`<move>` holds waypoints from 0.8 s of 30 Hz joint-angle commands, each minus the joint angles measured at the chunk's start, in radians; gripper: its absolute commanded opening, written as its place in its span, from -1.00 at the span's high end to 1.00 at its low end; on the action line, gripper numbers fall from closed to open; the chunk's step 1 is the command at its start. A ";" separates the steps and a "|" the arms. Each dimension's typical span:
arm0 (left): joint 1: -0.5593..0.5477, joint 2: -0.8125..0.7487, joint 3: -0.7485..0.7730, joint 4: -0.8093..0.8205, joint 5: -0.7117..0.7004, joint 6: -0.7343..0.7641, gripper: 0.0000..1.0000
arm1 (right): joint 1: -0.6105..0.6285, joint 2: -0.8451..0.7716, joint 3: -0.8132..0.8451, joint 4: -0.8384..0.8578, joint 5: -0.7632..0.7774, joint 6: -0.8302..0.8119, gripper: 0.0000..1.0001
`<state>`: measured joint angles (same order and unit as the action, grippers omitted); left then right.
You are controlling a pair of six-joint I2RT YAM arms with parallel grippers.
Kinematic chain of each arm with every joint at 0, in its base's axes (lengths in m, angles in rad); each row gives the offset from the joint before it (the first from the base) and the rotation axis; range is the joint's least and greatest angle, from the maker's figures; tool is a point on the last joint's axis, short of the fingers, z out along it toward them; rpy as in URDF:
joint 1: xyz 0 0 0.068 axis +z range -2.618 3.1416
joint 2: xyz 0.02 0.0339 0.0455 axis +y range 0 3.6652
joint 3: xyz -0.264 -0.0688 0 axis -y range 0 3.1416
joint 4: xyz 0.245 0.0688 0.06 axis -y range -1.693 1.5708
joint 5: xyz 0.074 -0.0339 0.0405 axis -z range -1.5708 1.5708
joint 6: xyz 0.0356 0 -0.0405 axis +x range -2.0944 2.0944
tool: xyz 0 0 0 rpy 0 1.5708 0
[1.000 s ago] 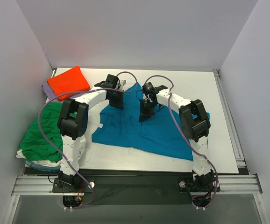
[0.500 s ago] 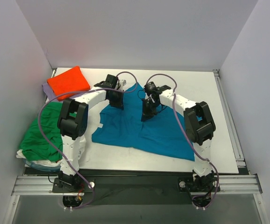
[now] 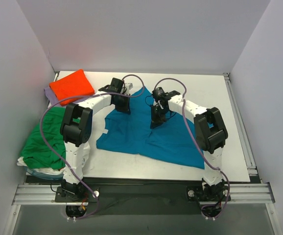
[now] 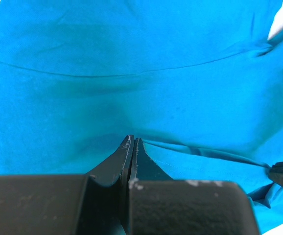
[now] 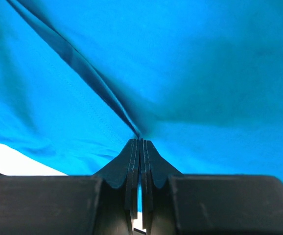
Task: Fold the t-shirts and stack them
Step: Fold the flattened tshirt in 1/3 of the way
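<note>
The teal-blue t-shirt (image 3: pixel 146 137) lies spread and rumpled across the middle of the table. My left gripper (image 3: pixel 122 108) sits low on its upper left part, shut, with a fold of the teal cloth (image 4: pixel 146 73) pinched at its tips (image 4: pixel 132 139). My right gripper (image 3: pixel 156 121) is shut on a ridge of the same shirt (image 5: pixel 205 73) near its middle, cloth pulled up to the tips (image 5: pixel 140 140). A folded orange t-shirt (image 3: pixel 72 85) rests on a lavender one (image 3: pixel 49 93) at the back left. A green t-shirt (image 3: pixel 43 139) lies heaped over a white one (image 3: pixel 38 170) at the left edge.
White walls enclose the table (image 3: pixel 205 88) on three sides. A metal rail (image 3: pixel 141 191) runs along the near edge by the arm bases. Purple cables (image 3: pixel 48 127) loop from both arms over the table.
My right gripper has shifted slightly right with the teal cloth in it, and its elbow has swung right. The left arm has stayed put.
</note>
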<state>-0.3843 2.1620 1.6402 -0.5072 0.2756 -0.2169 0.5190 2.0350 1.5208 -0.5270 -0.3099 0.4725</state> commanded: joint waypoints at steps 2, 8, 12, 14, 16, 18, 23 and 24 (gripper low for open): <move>0.001 -0.008 0.021 0.062 0.045 0.014 1.00 | -0.002 -0.081 -0.025 -0.037 0.035 -0.018 1.00; -0.005 0.001 0.033 0.068 0.059 0.022 1.00 | -0.005 -0.099 -0.050 -0.036 0.048 -0.023 1.00; -0.007 0.018 0.052 0.056 0.051 0.021 1.00 | -0.008 -0.102 -0.054 -0.037 0.048 -0.023 1.00; -0.008 0.024 0.059 0.058 0.053 0.021 1.00 | -0.013 -0.101 -0.056 -0.037 0.049 -0.023 1.00; -0.011 0.030 0.066 0.053 0.051 0.019 1.00 | -0.013 -0.101 -0.057 -0.037 0.052 -0.023 1.00; -0.013 0.048 0.090 0.029 0.045 0.019 1.00 | -0.017 -0.096 -0.056 -0.037 0.051 -0.025 1.00; -0.014 0.068 0.118 0.003 0.030 0.019 0.98 | -0.024 -0.076 -0.045 -0.039 0.055 -0.026 1.00; -0.014 0.070 0.121 -0.004 0.030 0.017 0.89 | -0.025 -0.073 -0.042 -0.042 0.052 -0.025 1.00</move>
<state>-0.3981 2.2269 1.7046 -0.5018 0.3107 -0.2161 0.5041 1.9881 1.4746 -0.5274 -0.2771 0.4629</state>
